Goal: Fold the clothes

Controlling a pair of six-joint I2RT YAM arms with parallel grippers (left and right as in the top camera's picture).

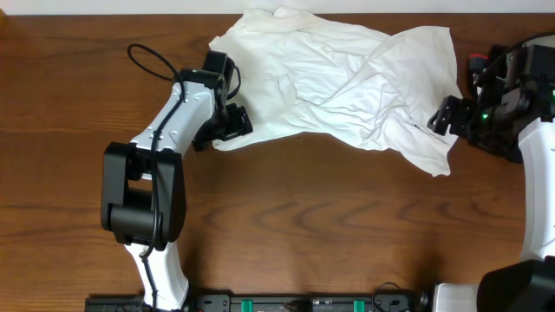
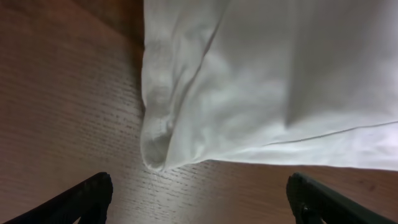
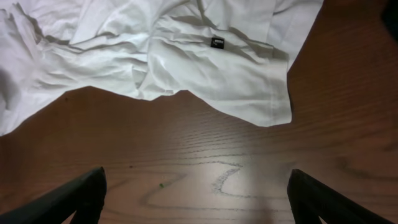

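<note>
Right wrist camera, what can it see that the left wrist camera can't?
Only the right wrist view shows a small black tag on the white garment and a hemmed edge. Only the left wrist view shows a rolled corner of the cloth up close. Both show the white garment lying on the wooden table, and each shows its own fingers apart, holding nothing: right gripper, left gripper.
</note>
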